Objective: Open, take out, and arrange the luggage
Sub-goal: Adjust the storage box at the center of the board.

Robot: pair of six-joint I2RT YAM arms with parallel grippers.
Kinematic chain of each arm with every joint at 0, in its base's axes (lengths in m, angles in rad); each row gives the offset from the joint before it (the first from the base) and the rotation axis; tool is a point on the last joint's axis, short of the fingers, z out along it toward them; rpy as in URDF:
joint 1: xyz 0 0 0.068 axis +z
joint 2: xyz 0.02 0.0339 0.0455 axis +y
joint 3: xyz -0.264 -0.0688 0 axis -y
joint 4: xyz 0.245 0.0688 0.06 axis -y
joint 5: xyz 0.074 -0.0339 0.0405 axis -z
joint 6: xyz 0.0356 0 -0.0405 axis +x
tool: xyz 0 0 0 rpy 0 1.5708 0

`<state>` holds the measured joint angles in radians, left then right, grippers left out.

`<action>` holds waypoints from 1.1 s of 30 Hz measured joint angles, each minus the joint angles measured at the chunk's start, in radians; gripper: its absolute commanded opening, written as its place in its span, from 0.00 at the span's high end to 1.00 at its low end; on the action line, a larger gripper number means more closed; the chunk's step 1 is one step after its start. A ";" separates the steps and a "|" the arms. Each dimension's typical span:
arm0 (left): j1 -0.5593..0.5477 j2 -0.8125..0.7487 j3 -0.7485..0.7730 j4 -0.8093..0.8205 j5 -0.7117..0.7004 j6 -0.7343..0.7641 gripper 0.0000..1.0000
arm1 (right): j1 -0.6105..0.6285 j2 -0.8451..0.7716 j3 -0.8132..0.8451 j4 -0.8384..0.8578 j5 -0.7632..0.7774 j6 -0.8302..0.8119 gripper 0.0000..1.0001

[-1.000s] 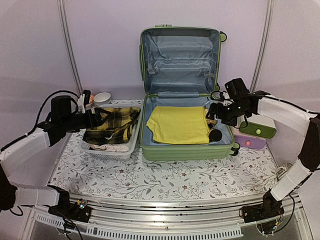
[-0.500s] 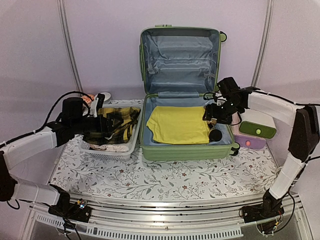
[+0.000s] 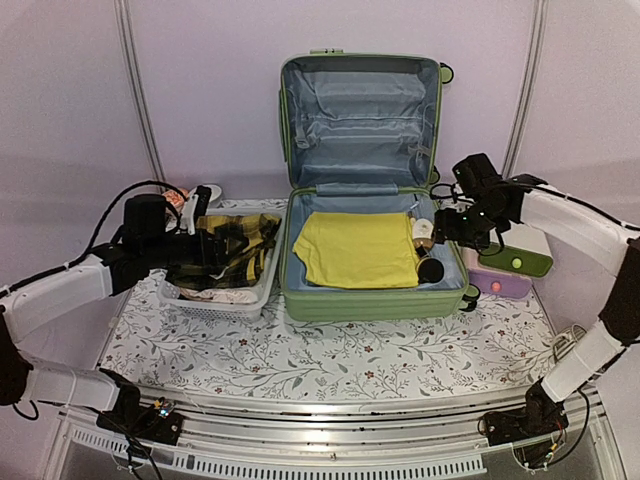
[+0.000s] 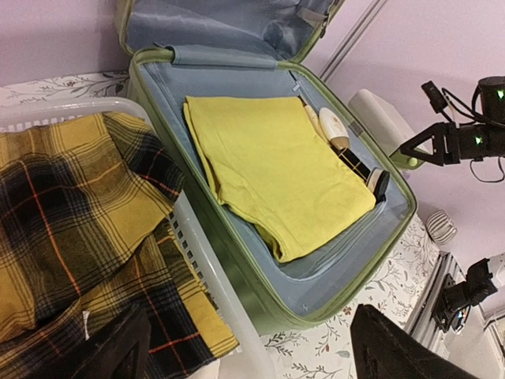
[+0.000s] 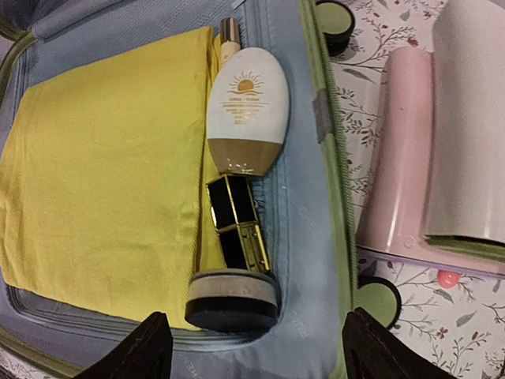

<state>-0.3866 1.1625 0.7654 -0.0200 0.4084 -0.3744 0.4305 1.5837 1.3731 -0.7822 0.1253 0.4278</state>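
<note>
luggage (image 3: 360, 302) is being shown open mid-table, lid upright | left gripper (image 3: 212, 248) is being held released above plaid cloth (image 3: 240, 255) in white basket (image 3: 215, 305), just beside the luggage's left rim | right gripper (image 3: 447, 228) is being held released over the right rim | sunscreen bottle (image 5: 248, 110) and round compact (image 5: 233, 298) are being crowded between yellow cloth (image 5: 102, 174) and right wall

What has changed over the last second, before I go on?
The left gripper slid right, over the plaid cloth in the basket, then stopped. The right gripper reached in over the luggage, then backed out rightward. Both open, nothing taken. Luggage contents unmoved.
</note>
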 measured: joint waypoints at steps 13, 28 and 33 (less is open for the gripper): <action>-0.032 -0.116 0.000 -0.025 -0.003 0.001 0.10 | -0.232 -0.496 -0.499 0.147 -0.059 0.051 0.34; -0.037 -0.152 -0.014 -0.024 0.005 0.001 0.10 | -0.335 -0.680 -0.826 0.529 -0.158 0.102 0.15; -0.039 -0.135 -0.014 -0.006 0.022 -0.007 0.10 | -0.408 -0.752 -0.949 0.668 -0.269 0.126 0.13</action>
<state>-0.4252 1.0275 0.7509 -0.0265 0.4301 -0.3813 0.0227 0.8314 0.4236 -0.1146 -0.1432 0.5541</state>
